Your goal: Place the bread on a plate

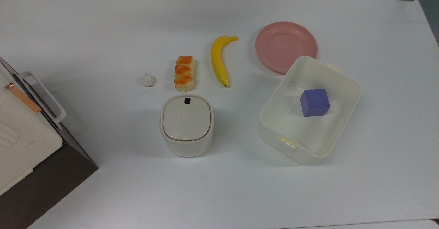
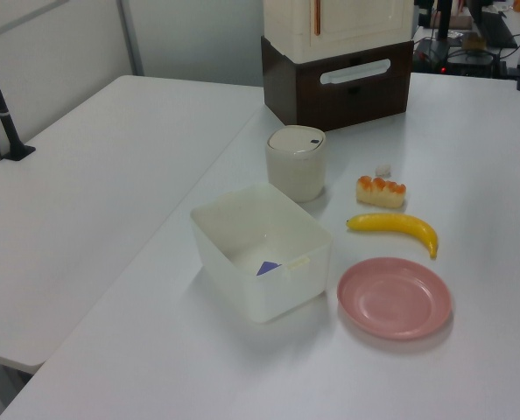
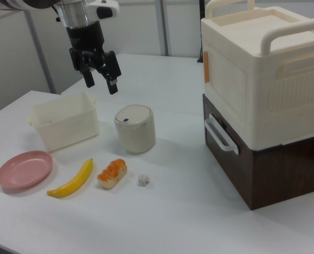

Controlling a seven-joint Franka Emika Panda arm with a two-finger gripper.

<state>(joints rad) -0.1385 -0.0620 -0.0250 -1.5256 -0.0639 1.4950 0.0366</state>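
— Surface? 
— One white table, matte top.

— Items resting on it, top view, from the top view's left? 
— Brown-and-cream stacked box unit at the edge; a tiny white lumpy object; the bread, glazed side up; a yellow banana; a pink plate, bare.

— Nearer row? 
— A cream lidded canister just below the bread; a translucent white tub, its corner overlapping the plate's rim as seen from above.
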